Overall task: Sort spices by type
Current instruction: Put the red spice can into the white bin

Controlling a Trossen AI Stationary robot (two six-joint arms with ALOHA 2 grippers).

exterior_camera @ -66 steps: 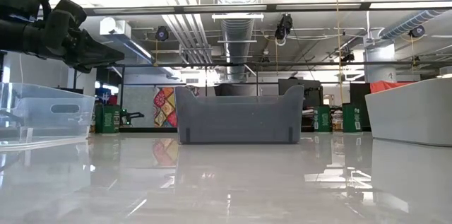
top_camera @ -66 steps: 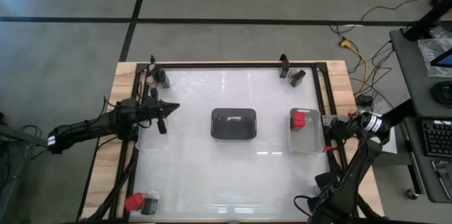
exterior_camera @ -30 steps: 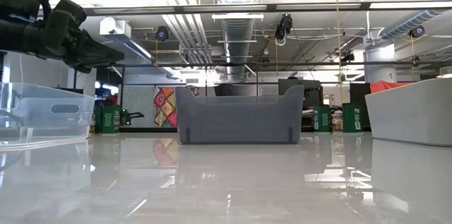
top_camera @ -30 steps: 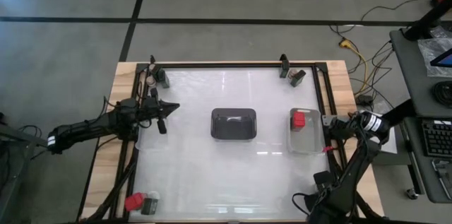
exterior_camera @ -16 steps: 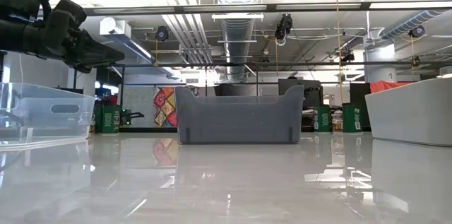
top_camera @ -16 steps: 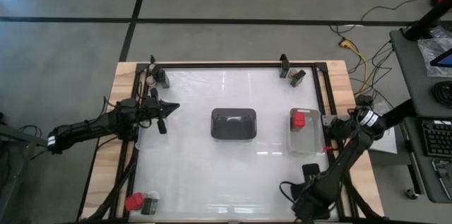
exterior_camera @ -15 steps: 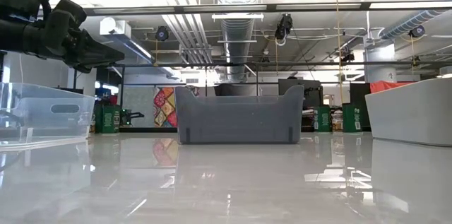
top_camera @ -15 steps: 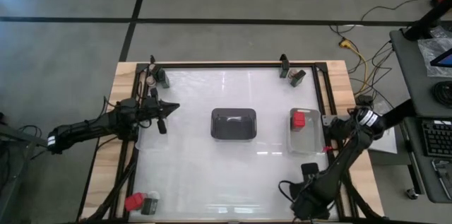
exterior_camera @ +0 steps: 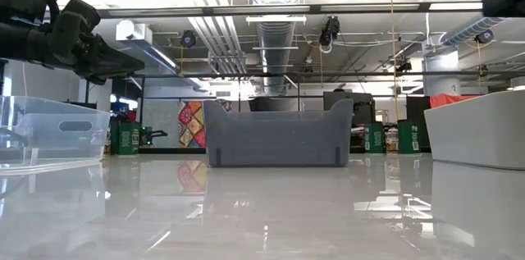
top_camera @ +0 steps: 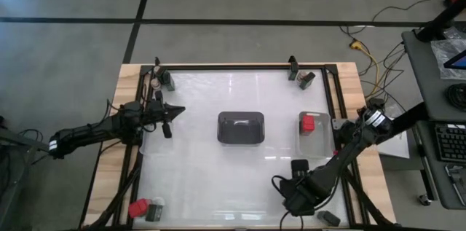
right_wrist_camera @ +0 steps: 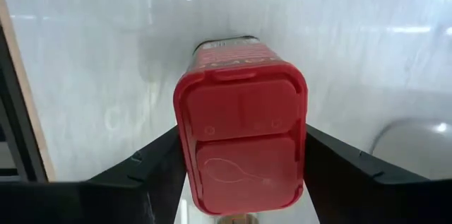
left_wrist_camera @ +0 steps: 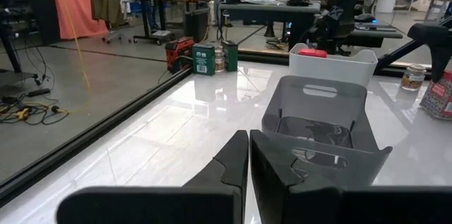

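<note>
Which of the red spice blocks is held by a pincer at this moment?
The red block clamped in the right pincer. The other two rest free: one in the clear tray, one at the table's near-left corner.

The spice block (right_wrist_camera: 241,143) between the right gripper's black fingers (right_wrist_camera: 152,174) has a bright red lid, and two more red blocks (top_camera: 308,122) (top_camera: 137,208) show from above. The tray (top_camera: 241,127) at the table's middle is dark grey. The tabletop (top_camera: 204,173) is glossy white, edged by pale wood (top_camera: 109,158) and a black frame (top_camera: 226,67).
</note>
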